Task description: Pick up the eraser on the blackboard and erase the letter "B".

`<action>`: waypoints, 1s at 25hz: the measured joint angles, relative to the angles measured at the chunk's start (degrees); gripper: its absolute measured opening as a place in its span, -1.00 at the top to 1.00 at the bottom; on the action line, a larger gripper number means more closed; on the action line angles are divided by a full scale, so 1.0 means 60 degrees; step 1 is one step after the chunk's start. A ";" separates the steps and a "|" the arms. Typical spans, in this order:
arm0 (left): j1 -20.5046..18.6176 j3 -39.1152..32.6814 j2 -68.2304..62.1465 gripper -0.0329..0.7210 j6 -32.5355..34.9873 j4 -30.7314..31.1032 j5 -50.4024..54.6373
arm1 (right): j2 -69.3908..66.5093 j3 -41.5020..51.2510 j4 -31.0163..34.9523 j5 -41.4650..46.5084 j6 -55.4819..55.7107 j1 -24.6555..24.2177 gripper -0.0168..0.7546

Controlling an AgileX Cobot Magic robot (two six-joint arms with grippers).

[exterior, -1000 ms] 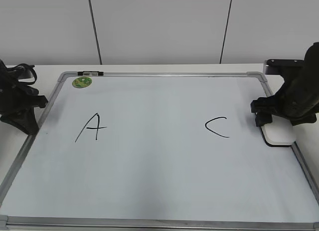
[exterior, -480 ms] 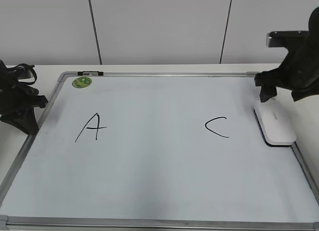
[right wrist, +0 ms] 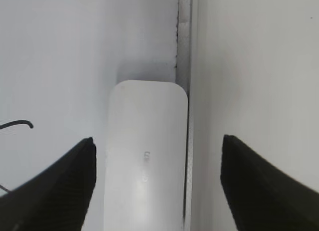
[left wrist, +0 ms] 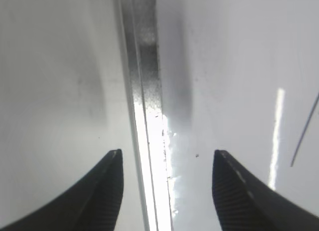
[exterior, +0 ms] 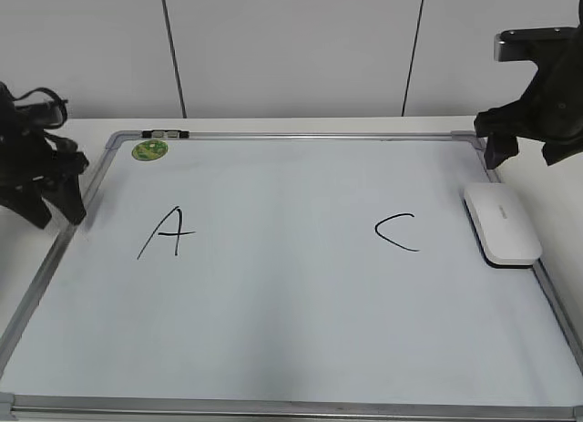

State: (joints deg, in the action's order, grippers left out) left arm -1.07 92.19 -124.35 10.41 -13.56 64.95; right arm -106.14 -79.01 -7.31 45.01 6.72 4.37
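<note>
The blackboard (exterior: 291, 303) is a white board with a grey frame, lying flat on the table. It bears a black "A" (exterior: 168, 231) and a "C" (exterior: 398, 231); no letter "B" shows between them. The white eraser (exterior: 501, 223) lies flat against the board's right frame and fills the middle of the right wrist view (right wrist: 144, 156). My right gripper (exterior: 524, 153) hangs open above and behind the eraser, apart from it, its jaws wide either side in the right wrist view (right wrist: 157, 151). My left gripper (exterior: 56, 212) is open and empty over the left frame (left wrist: 144, 91).
A round green sticker (exterior: 149, 149) sits at the board's far left corner, next to a small clip on the frame. The white table runs round the board, with a pale panelled wall behind. A stroke of the "A" (left wrist: 304, 131) shows at the left wrist view's right edge.
My right gripper has let go of the eraser and risen up and back from it; the eraser stays at the right frame. My left gripper has lifted a little.
</note>
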 joint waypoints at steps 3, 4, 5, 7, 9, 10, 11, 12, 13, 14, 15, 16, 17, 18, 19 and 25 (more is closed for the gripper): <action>0.0000 0.1024 -0.0008 -0.19 0.0003 -0.0041 0.0547 | 0.0201 -0.0006 0.0160 0.0064 -0.0145 0.0000 -0.58; 0.0000 0.1286 -0.0008 -0.19 0.0020 -0.0076 0.0621 | 0.0297 -0.0006 0.0207 0.0126 -0.0206 0.0000 -0.58; 0.0000 0.1557 -0.0008 -0.19 0.0020 -0.0094 0.0640 | 0.0358 -0.0006 0.0227 0.0152 -0.0208 0.0000 -0.58; 0.0000 0.1841 0.0225 -0.19 0.0020 -0.0094 0.0688 | 0.0701 -0.0006 0.0270 0.0360 -0.0252 0.0000 -0.58; 0.0017 0.1953 0.0648 -0.18 0.0020 -0.0094 0.0738 | 0.1013 -0.0006 0.0331 0.0540 -0.0265 0.0000 -0.58; 0.0017 0.1972 0.0899 -0.16 0.0020 -0.0094 0.0783 | 0.1135 -0.0006 0.0378 0.0658 -0.0265 0.0000 -0.58; 0.0017 0.1973 0.1179 -0.15 0.0020 -0.0112 0.0798 | 0.1353 -0.0006 0.0411 0.0791 -0.0283 0.0000 -0.58; 0.0034 0.1973 0.1419 -0.14 0.0020 -0.0108 0.0804 | 0.1549 -0.0006 0.0481 0.0985 -0.0289 0.0000 -0.58; 0.0034 0.1993 0.1670 -0.11 0.0020 -0.0108 0.0844 | 0.1748 -0.0022 0.0523 0.1153 -0.0289 0.0000 -0.58; 0.0034 0.1993 0.1930 -0.09 0.0020 -0.0108 0.0844 | 0.1847 -0.0022 0.0544 0.1259 -0.0289 0.0000 -0.58; 0.0034 0.1993 0.2177 -0.06 0.0003 -0.0108 0.0861 | 0.2110 -0.0022 0.0645 0.1584 -0.0338 0.0000 -0.58; 0.0034 0.1993 0.2371 -0.02 0.0002 -0.0108 0.0884 | 0.2273 -0.0022 0.0699 0.1779 -0.0390 0.0000 -0.58; 0.0048 0.1993 0.2597 0.02 -0.0016 -0.0108 0.0906 | 0.2401 -0.0022 0.0730 0.1903 -0.0462 0.0000 -0.58; 0.0070 0.1993 0.2845 0.05 -0.0016 -0.0108 0.0955 | 0.2697 -0.0022 0.0849 0.2194 -0.0665 0.0000 -0.58; 0.0092 0.1993 0.3072 0.07 -0.0030 -0.0108 0.0975 | 0.2898 -0.0022 0.0957 0.2445 -0.0807 0.0000 -0.58; 0.0152 0.1993 0.4462 -0.12 -0.0339 -0.0133 0.1029 | 0.4129 -0.0022 0.1219 0.3443 -0.1120 0.0000 -0.58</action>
State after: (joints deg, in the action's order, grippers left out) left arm -0.16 104.15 -97.58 8.37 -14.36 71.13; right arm -81.36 -79.14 0.00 65.67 0.00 4.37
